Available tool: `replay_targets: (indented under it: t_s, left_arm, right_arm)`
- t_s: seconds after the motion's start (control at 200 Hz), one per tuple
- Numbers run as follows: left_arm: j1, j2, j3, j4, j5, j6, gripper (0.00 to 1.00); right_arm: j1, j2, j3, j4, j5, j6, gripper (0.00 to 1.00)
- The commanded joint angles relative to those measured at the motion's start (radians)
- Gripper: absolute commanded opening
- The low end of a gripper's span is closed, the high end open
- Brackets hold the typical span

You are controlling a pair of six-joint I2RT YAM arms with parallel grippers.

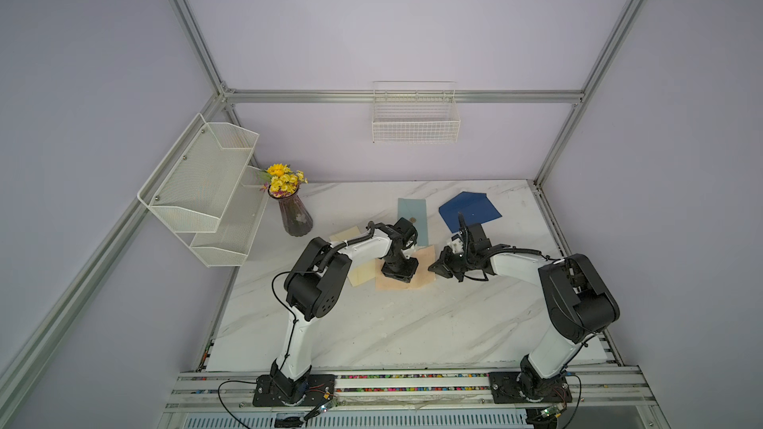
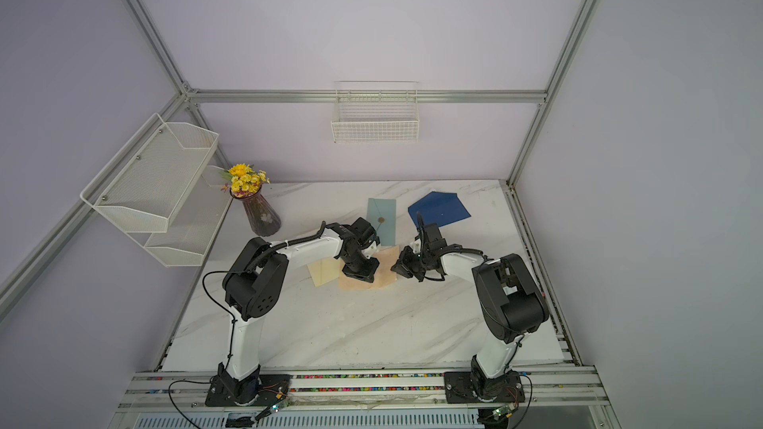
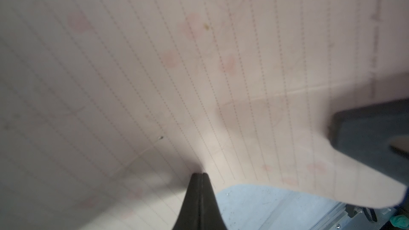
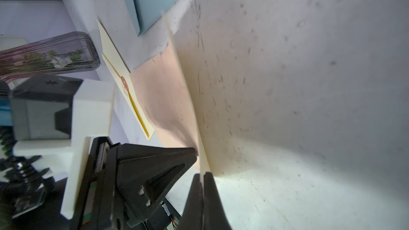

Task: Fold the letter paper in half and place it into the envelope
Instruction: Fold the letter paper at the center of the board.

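**A:** Where is the letter paper [image 1: 422,279] pictured?

**B:** It is seen mid-way across the marble table [image 1: 371,323], one edge raised off the surface.

**A:** And the grippers?

**B:** The left gripper [image 1: 396,278], its jaws pressed together, is set tip-down on the sheet. The raised edge is pinched by the right gripper [image 4: 202,174].

**A:** What is laid around it?

**B:** A cream envelope [image 1: 361,278] is seen beside it, a light blue envelope [image 1: 413,216] just beyond, and an open dark blue envelope [image 1: 468,210] farther back.
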Motion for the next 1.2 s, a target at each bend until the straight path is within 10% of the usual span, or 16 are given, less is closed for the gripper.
replay_targets:
  t_s: [0.0,1.02,1.195]
  left_arm:
    - [0.035,-0.031,0.037,-0.028,-0.023,0.030,0.00]
    - [0.065,-0.013,-0.026,0.019,-0.020,-0.002,0.00]
    - [0.065,-0.013,-0.039,0.025,-0.013,0.000,0.00]
  right_arm:
    - [-0.017,-0.008,0.044,-0.093,0.035,-0.070,0.00]
    - [-0.063,-0.150,0.037,-0.324,0.002,-0.291,0.00]
    - [-0.062,-0.160,0.026,-0.202,-0.096,-0.238,0.39]
